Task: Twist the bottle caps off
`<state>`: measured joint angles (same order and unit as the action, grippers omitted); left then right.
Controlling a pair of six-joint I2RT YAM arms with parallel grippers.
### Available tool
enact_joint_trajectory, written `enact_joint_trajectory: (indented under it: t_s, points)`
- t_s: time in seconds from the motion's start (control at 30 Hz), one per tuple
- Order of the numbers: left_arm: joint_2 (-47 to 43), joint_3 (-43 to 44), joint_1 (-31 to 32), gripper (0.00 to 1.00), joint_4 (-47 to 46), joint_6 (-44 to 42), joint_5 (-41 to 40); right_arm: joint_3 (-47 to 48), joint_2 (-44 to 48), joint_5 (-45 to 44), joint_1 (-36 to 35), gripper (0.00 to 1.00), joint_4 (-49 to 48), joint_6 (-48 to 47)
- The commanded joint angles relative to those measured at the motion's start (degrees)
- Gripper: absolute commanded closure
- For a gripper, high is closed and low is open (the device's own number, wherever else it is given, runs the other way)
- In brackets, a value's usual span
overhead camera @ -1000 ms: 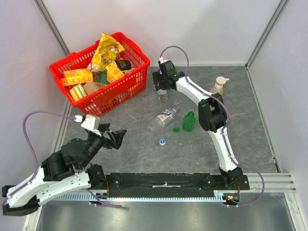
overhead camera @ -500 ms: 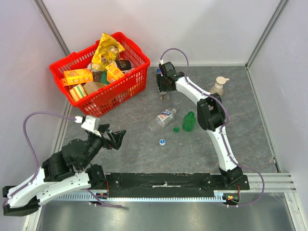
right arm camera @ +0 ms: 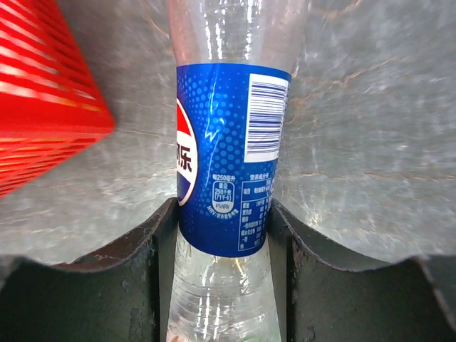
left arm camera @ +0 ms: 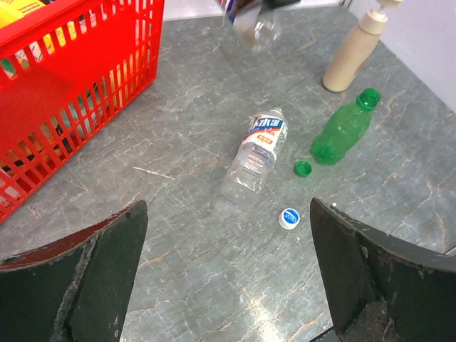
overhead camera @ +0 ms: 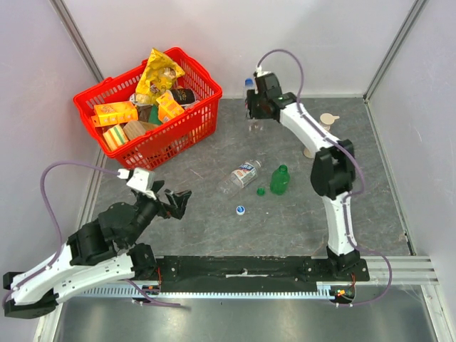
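the right gripper (right arm camera: 222, 249) is pinched on the cola bottle (right arm camera: 228, 142), one finger on each side just below the blue label. in the right wrist view the bottle's long axis runs 12 to 6 between the fingers, and the upright label print suggests the neck points to 12. the cap itself is cut off there. in the top view a small blue spot at the gripper's 11 o'clock looks like that last blue cap (overhead camera: 249, 83), apparently on the bottle, though it is too small to be sure. the bottle seems held off the table (left arm camera: 178, 107), near the red basket (overhead camera: 174, 139); its base is blurred in the left wrist view.

the left gripper (left arm camera: 228, 214) is spread wide and holds nothing. it sits well apart from the cola bottle, which lies toward its 1 o'clock in the top view, so this arm has the long reach to the cap.

between them lie the clear bottle (left arm camera: 255, 158) on its side and the green bottle (left arm camera: 345, 128), with a loose green cap (left arm camera: 303, 168) and a loose blue cap (left arm camera: 289, 217) on the table beside them. the pump dispenser (left arm camera: 353, 46) is partly hidden behind the right arm in the top view.
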<state>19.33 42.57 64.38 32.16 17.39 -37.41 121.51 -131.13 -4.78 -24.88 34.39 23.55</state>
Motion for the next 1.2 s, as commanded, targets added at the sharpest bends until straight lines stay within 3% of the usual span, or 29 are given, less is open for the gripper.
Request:
enact_joint_trajectory:
  t_s: [0.0, 0.27, 0.63, 0.93, 1.03, 1.17]
  points:
    - [6.05, 3.57, 0.13, 0.00, -4.56, -4.11, 1.46, -6.44, 17.29, 0.90, 0.19, 0.63, -5.99, 1.14]
    - [16.07, 4.36, 0.22, 0.00, -15.71, -6.05, 8.39, -33.24, 40.40, 8.63, 0.27, 0.63, -19.18, 5.19]
    - [32.69, 13.76, -1.97, 0.00, -23.81, -8.69, 27.10, -56.02, 63.44, 20.86, 0.63, 0.63, -23.40, 2.82]
    - [41.57, 17.03, -19.36, 0.00, -31.88, 3.95, 55.75, -62.71, 73.11, 27.35, 1.06, 0.63, -24.81, 1.58]
    - [42.19, 14.31, -24.55, 0.00, -41.18, 9.67, 66.64, -65.08, 75.14, 29.99, 0.98, 0.63, -26.91, 2.46]
    - [43.94, 11.49, -28.51, 0.00, -52.35, 15.91, 75.36, -68.33, 77.16, 33.33, 0.98, 0.62, -30.34, 4.13]
